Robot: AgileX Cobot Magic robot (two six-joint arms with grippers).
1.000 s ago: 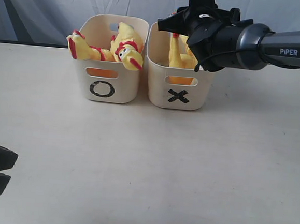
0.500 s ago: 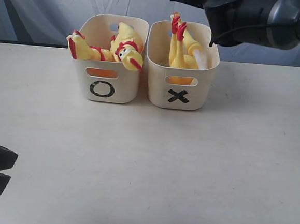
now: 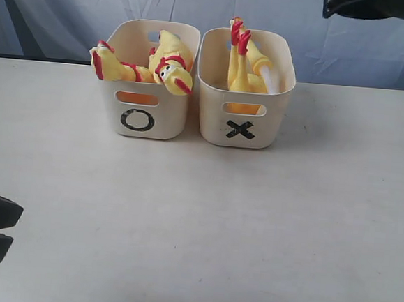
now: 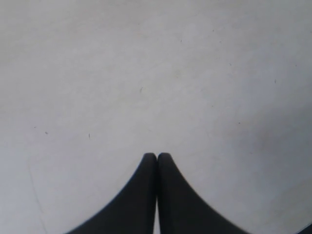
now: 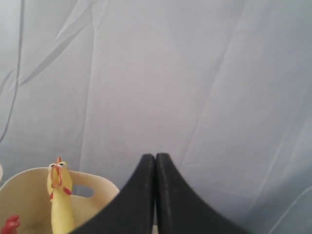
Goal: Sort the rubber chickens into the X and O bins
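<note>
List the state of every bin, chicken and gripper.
O bin: holds chickens, draped over its rim.
X bin: holds chicken parts, poking above its rim.
Left gripper: shut, empty.
Right gripper: shut, empty.

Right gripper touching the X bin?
Apart. Exterior view: the right arm sits high in the corner, well clear of the X bin. Right wrist view: shut right gripper against bare backdrop.
</note>
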